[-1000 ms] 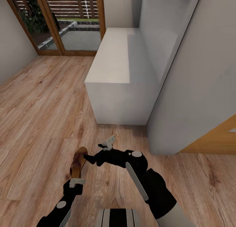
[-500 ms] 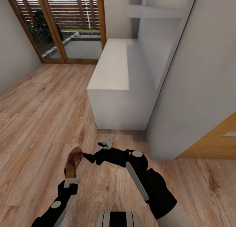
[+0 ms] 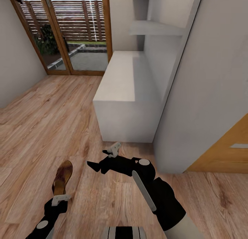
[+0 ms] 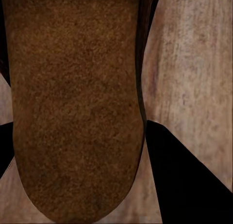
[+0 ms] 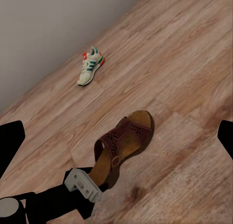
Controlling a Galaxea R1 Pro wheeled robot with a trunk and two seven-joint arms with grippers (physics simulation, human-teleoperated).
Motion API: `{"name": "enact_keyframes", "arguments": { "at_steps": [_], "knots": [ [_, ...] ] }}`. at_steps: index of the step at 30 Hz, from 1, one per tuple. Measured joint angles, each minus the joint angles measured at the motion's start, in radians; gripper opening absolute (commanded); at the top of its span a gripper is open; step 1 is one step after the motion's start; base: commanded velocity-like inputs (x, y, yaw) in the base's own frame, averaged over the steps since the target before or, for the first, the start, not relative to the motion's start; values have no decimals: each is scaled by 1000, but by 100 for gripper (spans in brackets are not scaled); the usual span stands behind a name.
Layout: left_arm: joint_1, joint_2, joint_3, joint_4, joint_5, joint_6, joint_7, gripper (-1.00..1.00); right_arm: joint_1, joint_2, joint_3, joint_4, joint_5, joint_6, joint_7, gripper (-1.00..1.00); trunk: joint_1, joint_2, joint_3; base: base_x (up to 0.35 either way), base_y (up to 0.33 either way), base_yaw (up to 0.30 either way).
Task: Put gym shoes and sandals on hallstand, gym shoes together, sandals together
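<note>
Shifted outward and lower against the earlier frame: left gripper [image 3: 59, 197] pinching dark brown leather open-toed sandal [image 3: 62, 177] by the heel, above light wood-plank corridor floor [image 3: 38, 128]. Carrying step; next, lifting onto pale grey-white hallstand bench top [image 3: 119, 78]. Right gripper [image 3: 101, 158] spread, empty. White green-striped gym shoe [image 5: 90, 66] lying apart on floor.

Arms: black casings with round grey joint caps, a pale grey forearm strip. Fingers [image 3: 113, 149]: black. Trunk: white, black-striped.
</note>
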Motion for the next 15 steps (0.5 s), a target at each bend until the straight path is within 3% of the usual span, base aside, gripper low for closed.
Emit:
{"name": "enact_keyframes", "arguments": {
  "at_steps": [6, 15],
  "knots": [
    [44, 16, -1, -3, 33, -23, -1, -100, 0, 0, 0, 3, 0, -1, 0, 100, -3, 1, 30, 0, 0, 0],
    [87, 19, -1, 1, 68, -86, 0, -100, 1, 0, 0, 8, 2, -19, -1, 100, -7, 4, 79, 0, 0, 0]
  ]
}}
